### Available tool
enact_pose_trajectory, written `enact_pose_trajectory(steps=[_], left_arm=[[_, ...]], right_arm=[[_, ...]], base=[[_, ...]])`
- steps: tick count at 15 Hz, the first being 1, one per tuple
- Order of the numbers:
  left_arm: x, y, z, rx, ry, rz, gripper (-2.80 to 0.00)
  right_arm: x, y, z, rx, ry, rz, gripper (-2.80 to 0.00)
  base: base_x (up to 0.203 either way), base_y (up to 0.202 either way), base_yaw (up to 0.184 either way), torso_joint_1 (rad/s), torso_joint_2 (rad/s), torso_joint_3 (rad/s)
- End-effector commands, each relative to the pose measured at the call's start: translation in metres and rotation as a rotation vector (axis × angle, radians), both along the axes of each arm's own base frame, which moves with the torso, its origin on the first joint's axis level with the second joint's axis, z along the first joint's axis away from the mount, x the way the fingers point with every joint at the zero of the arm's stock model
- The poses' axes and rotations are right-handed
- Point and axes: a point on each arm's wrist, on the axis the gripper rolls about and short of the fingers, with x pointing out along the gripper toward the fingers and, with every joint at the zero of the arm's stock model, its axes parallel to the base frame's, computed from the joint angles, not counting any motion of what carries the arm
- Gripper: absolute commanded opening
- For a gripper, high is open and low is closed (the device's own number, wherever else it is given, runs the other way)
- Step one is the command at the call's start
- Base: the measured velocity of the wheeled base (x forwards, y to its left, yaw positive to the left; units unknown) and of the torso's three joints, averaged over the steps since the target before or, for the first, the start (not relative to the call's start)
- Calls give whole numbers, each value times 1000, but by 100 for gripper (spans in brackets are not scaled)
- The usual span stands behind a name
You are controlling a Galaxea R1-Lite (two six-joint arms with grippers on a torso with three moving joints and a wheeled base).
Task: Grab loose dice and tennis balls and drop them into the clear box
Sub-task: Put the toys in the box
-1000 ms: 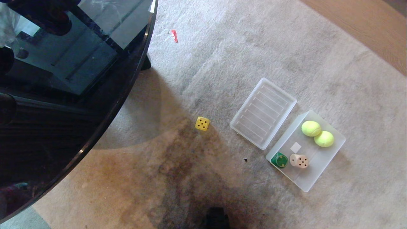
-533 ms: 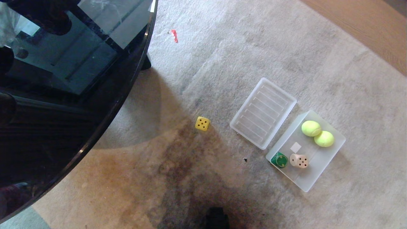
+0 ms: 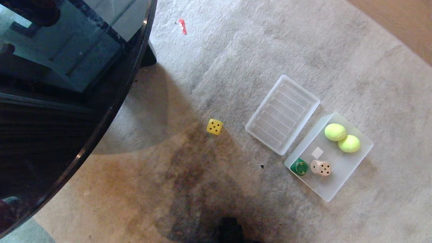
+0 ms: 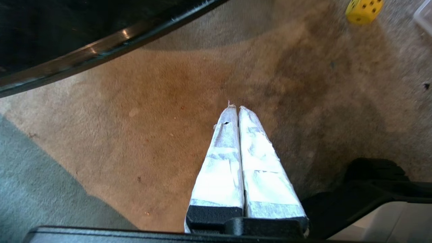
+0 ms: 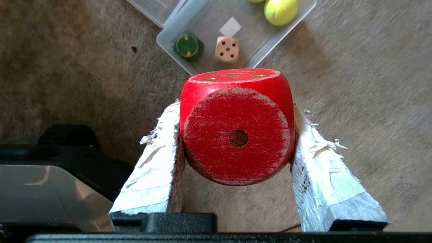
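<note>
Hidden or cut off: neither arm shows in the head view; in the right wrist view one tennis ball is cropped by the frame edge, and the ribbed lid (image 5: 153, 8) shows only a corner.
Right gripper (image 5: 236, 131): pinching the red die (image 5: 236, 128) between its two taped fingers (image 5: 158, 162), single-pip face toward the camera, held above the carpet (image 5: 354, 77).
Clear box (image 3: 351, 184): on the carpet ahead of the right gripper, beyond the red die.
In the box: the green die (image 3: 299, 167) and the beige die (image 3: 321, 167), side by side at the end nearer the gripper; two tennis balls (image 3: 335, 132), touching each other, at the far end; a white sticker (image 3: 317, 153) on the base between the pairs.
Lid: lying flat just beside the box, holding nothing.
Left gripper (image 4: 238, 109): taped fingers pressed together, holding nothing, over stained carpet.
Yellow die (image 4: 363, 10): loose on the carpet, well ahead of the left gripper and off to one side; apart from the lid.
Dark glass table (image 3: 67, 101): its curved edge passes beyond the left gripper.
</note>
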Motion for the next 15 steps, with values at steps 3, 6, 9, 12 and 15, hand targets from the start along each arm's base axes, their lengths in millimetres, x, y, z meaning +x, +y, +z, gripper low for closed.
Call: enact_pose_trajectory(steps=[3, 6, 9, 12, 15], left_arm=[[0, 0, 0, -1, 1, 1, -280], [0, 0, 0, -1, 0, 1, -280], [0, 0, 0, -1, 2, 1, -280], [0, 0, 0, -1, 0, 1, -280], [0, 0, 0, -1, 0, 1, -280]], right_arm=[[0, 0, 0, -8, 1, 4, -280], [-1, 0, 0, -5, 13, -3, -280], [-8, 0, 31, 4, 34, -8, -280], [10, 0, 77, 80, 174, -24, -280], [60, 0, 106, 156, 323, -56, -280]], base=[[0, 0, 0, 4, 5, -112], [0, 0, 0, 0, 1, -11], [0, 0, 0, 0, 0, 0], [0, 0, 0, 0, 0, 0], [0, 0, 0, 0, 0, 0]])
